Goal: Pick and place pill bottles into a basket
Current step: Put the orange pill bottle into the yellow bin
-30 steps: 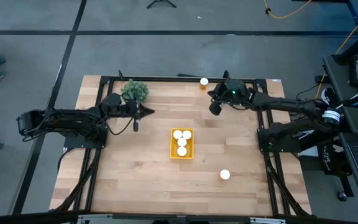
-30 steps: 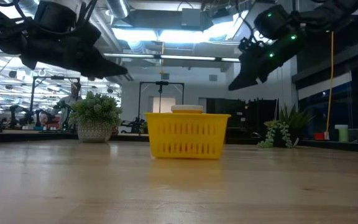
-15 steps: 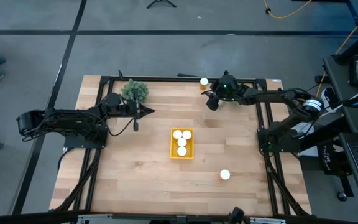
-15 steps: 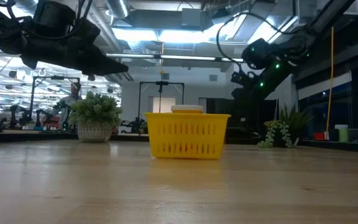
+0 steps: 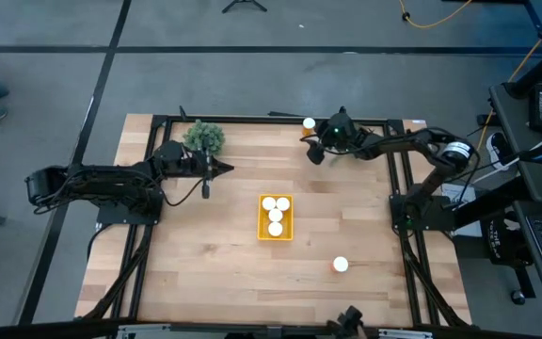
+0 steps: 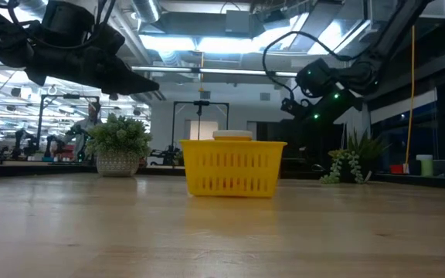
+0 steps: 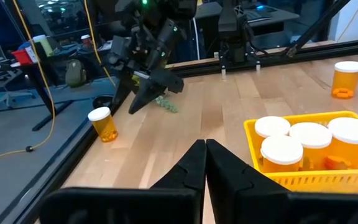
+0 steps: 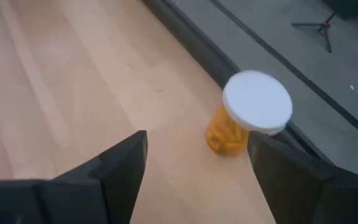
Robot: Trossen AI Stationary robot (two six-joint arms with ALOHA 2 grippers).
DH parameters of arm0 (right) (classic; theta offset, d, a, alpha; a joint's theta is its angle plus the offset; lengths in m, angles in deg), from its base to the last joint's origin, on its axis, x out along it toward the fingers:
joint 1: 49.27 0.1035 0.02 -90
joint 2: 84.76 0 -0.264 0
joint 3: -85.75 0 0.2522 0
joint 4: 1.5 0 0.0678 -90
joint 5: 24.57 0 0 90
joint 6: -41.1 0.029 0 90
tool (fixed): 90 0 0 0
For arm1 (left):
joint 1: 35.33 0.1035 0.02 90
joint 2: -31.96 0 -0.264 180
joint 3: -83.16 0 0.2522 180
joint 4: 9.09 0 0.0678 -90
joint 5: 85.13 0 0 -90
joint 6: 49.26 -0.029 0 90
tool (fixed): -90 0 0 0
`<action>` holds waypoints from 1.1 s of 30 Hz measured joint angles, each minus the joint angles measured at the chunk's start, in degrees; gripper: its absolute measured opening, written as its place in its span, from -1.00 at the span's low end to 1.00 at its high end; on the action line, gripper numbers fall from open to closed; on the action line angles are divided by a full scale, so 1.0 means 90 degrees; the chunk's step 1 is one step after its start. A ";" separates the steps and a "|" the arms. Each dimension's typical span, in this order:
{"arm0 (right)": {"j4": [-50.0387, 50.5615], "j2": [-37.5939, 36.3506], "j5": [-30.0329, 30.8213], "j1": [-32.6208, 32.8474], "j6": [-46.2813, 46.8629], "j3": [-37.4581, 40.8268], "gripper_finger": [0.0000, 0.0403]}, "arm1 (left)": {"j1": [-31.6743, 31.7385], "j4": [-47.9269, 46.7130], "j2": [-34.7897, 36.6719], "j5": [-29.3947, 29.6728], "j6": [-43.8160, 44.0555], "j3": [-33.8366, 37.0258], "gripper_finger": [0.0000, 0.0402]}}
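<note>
Spanning most of the high view, a pale wooden bench (image 5: 215, 235) is seen inside a dark frame, with one arm reaching in from each side. At the bench's middle a small yellow basket (image 5: 276, 217) stands, and four white-capped orange pill bottles (image 7: 307, 144) are seen upright inside it, packed close together from end to end. Two more bottles are left outside the basket: one pill bottle at the far edge (image 5: 309, 123), upright near the frame rail, and one pill bottle near the front (image 5: 341, 266), well apart from the basket on the right. A small green plant (image 5: 204, 137) in a pot is placed at the far left corner. The right gripper (image 5: 314, 151) is held just beside the far-edge bottle, its fingers (image 8: 126, 165) spread wide with the bottle framed between them, untouched. The left gripper (image 5: 226, 169) is held above the bench beside the plant, its fingers (image 7: 194, 163) pressed together on nothing.
</note>
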 joint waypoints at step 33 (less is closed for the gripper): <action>-0.0078 0.0999 0.0099 -0.0308 0.0815 -0.0772 0.39 | 0.0000 -0.0013 -0.0002 0.0652 0.0000 0.0000 -0.95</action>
